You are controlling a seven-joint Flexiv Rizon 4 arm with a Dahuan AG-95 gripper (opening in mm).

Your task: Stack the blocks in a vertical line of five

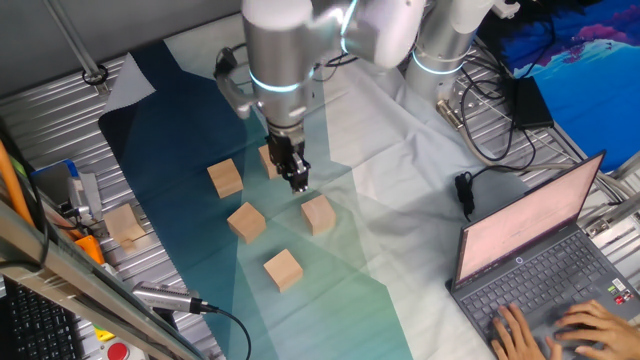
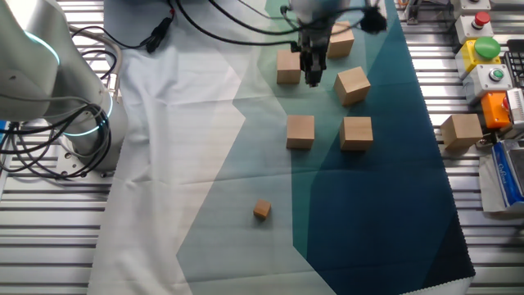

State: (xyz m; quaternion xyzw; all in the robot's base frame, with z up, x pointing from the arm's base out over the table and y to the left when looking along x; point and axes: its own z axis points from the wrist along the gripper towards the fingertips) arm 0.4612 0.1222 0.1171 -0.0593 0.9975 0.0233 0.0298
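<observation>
Plain light-tan unpainted wooden cubes (image 2: 300,131) sit on a cloth (image 2: 205,123) printed in angular facets: white on the side toward the silver arm base (image 2: 37,78), shading through pale green to teal and dark navy on the far side from it. The black two-finger gripper (image 2: 313,75) hangs off a silver-grey arm with a glowing cyan ring, over the teal part of the cloth. Off the cloth's navy edge: a tan wooden cube on ribbed silver metal table (image 2: 49,238), beside red and green buttons (image 2: 486,47) on a yellow box.

Five blocks (image 2: 300,131) lie apart on the desk (image 2: 164,123) — none stacked — the pincer (image 2: 313,78) among them.
</observation>
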